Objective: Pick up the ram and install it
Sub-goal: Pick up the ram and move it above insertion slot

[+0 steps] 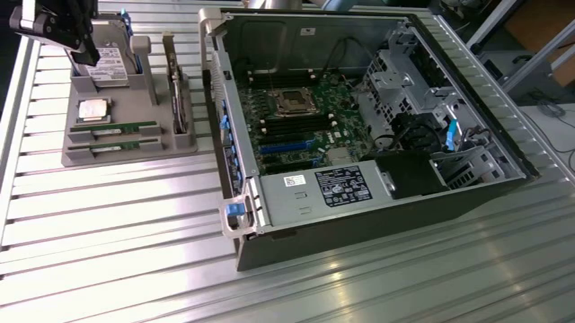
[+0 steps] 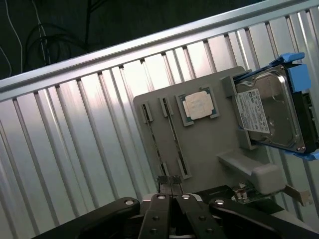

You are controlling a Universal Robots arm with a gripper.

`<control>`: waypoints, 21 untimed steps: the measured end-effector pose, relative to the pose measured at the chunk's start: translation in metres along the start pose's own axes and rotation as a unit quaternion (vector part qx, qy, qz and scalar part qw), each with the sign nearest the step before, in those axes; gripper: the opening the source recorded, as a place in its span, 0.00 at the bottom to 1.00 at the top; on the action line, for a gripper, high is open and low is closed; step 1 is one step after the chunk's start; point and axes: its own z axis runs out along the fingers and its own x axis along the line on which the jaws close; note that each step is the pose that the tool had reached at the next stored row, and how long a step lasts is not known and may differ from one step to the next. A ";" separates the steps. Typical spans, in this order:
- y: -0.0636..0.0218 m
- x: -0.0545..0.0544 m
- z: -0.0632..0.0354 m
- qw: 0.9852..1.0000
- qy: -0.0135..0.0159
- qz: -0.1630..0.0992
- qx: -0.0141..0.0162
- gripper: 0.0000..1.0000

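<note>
Exterior view: my fingers hang over the far end of the tray; the ram lies slotted in its near half, long axis crosswise. Wrist view: fingers pressed together, empty; ram stretches lengthwise straight ahead of them.

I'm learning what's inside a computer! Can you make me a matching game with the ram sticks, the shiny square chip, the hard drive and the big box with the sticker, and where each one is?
Things
1. ram sticks
2. CPU chip
3. hard drive
4. power supply

Places
A. inside the open computer case
B. propped up in a blue frame
C. lying flat, silver and square, just above the green sticks
D. side by side in long slots of the gray holder

Pairs: 1-D, 2-C, 3-B, 4-A
</note>
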 end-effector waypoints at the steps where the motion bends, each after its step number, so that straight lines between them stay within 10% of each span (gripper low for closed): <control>1: 0.0000 0.000 0.0000 1.000 0.000 -0.007 0.000 0.11; 15: 0.0000 0.000 0.0002 0.999 0.002 -0.049 -0.001 0.11; 21: 0.0000 0.000 0.0002 0.999 0.002 -0.049 -0.001 0.36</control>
